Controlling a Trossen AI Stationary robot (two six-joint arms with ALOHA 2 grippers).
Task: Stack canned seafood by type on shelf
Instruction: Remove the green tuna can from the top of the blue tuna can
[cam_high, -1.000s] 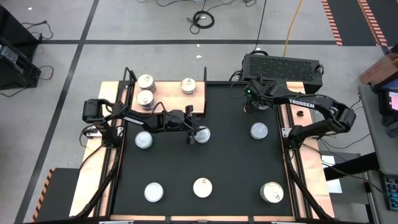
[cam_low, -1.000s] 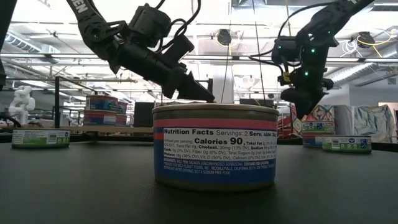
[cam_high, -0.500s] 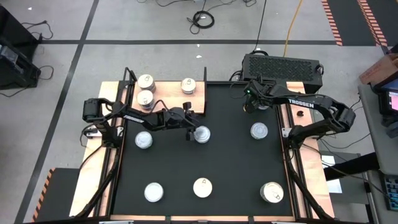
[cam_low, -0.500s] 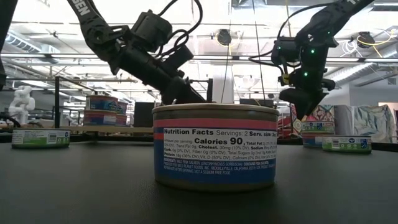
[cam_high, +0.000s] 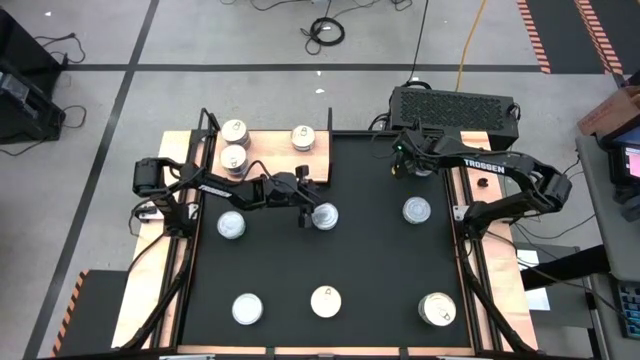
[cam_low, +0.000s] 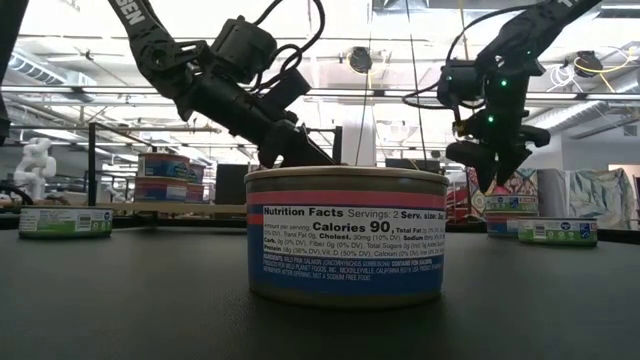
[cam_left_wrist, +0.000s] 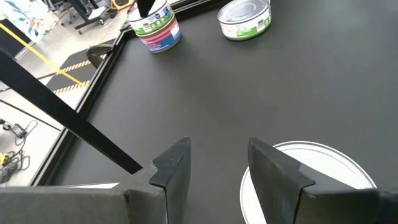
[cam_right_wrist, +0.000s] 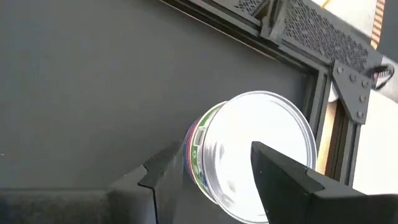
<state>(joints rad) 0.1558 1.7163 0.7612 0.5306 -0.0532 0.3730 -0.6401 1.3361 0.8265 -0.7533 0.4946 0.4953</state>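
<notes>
Left arm stretched across from the left edge of the black mat (cam_high: 350, 250), forearm nearly level, left gripper (cam_high: 312, 212) tipped down at a tin (cam_high: 324, 215) near the mat's middle. Fingers (cam_left_wrist: 273, 171) apart, one of them over the tin's white lid (cam_left_wrist: 323, 180), the other beside it over bare mat; nothing clamped. Right arm bent at the far right corner, right gripper (cam_high: 400, 166) hanging above another tin (cam_right_wrist: 252, 152), fingers (cam_right_wrist: 280, 174) spread, lid showing between them, nothing gripped.

Since a second ago: left gripper drawn slightly back toward its base and lower, tip now dropped behind the near tin (cam_low: 346, 235) in the low view; right gripper barely shifted. No tin moved.

Three tins (cam_high: 236, 145) on the pale wooden shelf (cam_high: 270, 150) at the far left, two close together, one (cam_high: 303, 137) apart. Others scattered over the mat: one (cam_high: 231, 225) by the left edge, one (cam_high: 417, 209) right of centre, three (cam_high: 326, 300) along the near side.
</notes>
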